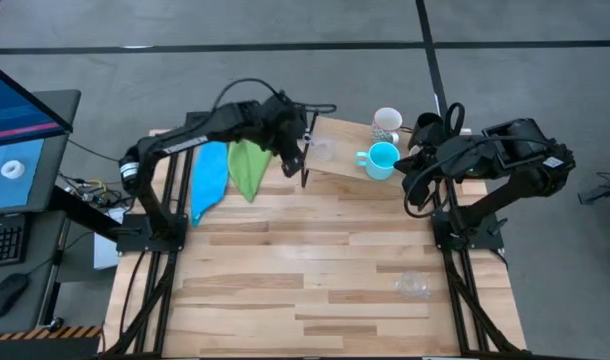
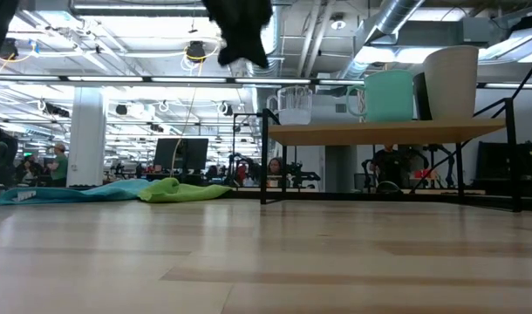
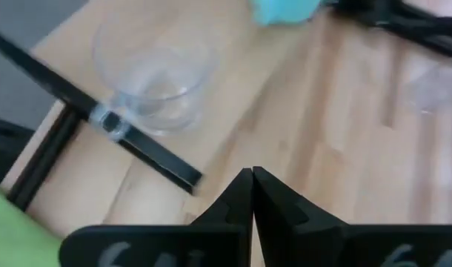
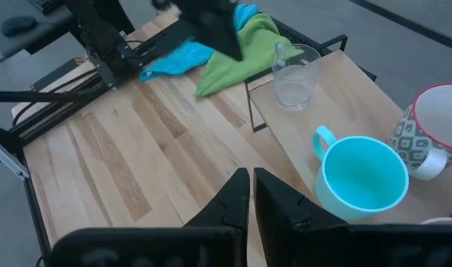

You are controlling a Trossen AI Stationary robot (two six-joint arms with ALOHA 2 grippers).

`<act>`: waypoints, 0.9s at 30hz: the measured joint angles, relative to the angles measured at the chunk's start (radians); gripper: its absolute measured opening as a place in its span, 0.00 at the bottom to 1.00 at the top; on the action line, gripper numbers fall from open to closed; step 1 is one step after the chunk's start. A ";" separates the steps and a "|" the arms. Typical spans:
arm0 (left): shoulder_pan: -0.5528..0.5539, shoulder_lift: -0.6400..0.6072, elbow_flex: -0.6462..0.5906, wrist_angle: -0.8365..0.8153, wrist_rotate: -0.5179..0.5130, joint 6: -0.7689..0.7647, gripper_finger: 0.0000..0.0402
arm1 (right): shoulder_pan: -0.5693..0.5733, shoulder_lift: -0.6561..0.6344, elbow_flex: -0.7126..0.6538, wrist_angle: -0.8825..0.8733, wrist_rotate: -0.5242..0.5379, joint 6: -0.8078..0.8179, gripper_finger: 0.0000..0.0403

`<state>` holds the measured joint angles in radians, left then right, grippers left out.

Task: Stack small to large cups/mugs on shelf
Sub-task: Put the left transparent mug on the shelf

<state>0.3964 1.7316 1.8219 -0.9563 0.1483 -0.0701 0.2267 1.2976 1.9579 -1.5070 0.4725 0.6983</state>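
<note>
Clear cup [image 1: 322, 150] upright on shelf [image 1: 340, 165], near its left edge, just beside my left gripper [image 1: 303, 150]; fingers pressed together, holding nothing. Cyan mug [image 1: 381, 160] farther right.

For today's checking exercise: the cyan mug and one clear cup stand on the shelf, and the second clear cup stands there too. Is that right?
Not quite. The cyan mug and one clear cup stand on the shelf, but the second clear cup sits on the table, near its front right; the high view shows it.
</note>
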 joint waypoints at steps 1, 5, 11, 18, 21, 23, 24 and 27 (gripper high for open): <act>0.002 0.003 -0.037 0.042 -0.021 -0.009 0.00 | 0.000 0.000 0.000 0.000 0.000 0.000 0.11; 0.010 0.004 -0.141 0.202 -0.131 -0.021 0.00 | 0.000 0.000 0.000 0.000 0.000 -0.001 0.11; 0.043 0.006 -0.243 0.398 -0.135 -0.022 0.00 | 0.000 0.000 0.000 0.000 0.000 -0.002 0.11; 0.062 0.042 -0.261 0.502 -0.110 -0.029 0.00 | 0.000 0.000 0.000 0.000 0.000 0.000 0.11; 0.062 0.066 -0.261 0.555 -0.090 -0.033 0.00 | 0.000 0.000 0.000 0.006 0.004 -0.001 0.11; 0.063 0.075 -0.255 0.607 -0.094 -0.041 0.00 | -0.005 0.000 0.000 0.006 0.009 -0.001 0.11; 0.063 0.075 -0.255 0.616 -0.104 -0.043 0.00 | -0.010 0.000 0.000 0.009 0.012 -0.002 0.11; 0.066 0.084 -0.248 0.690 -0.108 -0.049 0.00 | -0.034 0.007 0.000 0.029 0.021 -0.002 0.11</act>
<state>0.4625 1.8152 1.5740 -0.2663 0.0399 -0.1186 0.1932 1.3041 1.9579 -1.4781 0.4937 0.6965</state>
